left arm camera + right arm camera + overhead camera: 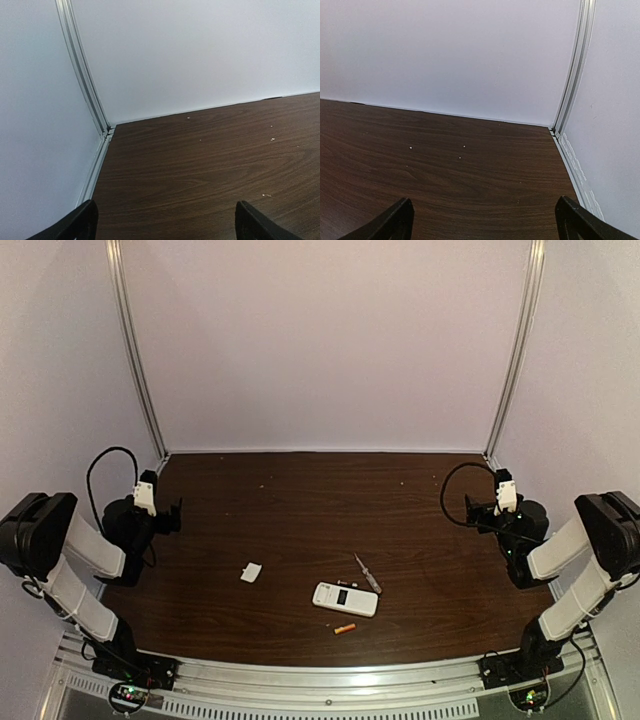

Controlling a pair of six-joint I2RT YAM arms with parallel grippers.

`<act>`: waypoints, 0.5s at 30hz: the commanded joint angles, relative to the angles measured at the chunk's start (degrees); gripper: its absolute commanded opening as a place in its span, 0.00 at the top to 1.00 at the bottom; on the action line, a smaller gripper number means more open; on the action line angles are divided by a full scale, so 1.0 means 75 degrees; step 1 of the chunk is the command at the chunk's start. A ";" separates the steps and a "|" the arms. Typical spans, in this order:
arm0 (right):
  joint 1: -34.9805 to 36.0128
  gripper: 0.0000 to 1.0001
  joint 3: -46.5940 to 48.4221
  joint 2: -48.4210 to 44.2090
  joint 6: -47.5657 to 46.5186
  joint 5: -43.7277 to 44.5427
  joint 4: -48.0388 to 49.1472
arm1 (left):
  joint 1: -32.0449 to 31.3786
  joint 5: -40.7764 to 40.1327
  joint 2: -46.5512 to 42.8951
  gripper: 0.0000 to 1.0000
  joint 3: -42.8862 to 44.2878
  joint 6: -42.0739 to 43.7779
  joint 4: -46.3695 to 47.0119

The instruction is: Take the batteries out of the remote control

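The white remote control lies flat near the front middle of the table, its dark display window facing up. An orange battery lies just in front of it. A slim silvery-grey screwdriver rests at an angle just behind the remote's right end. My left gripper is drawn back at the table's left edge, open and empty. My right gripper is drawn back at the right edge, also open and empty. In the wrist views, the left gripper and right gripper show only bare wood between wide-spread fingertips.
A small white squarish cover piece lies left of the remote. White walls with metal corner rails close the table on three sides. Tiny pale crumbs dot the dark wooden table.
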 commanded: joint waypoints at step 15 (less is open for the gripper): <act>-0.0009 0.00 -0.0048 0.0035 0.0076 0.0105 0.0090 | 0.0060 -0.0070 0.0033 0.02 0.0088 -0.0077 0.0114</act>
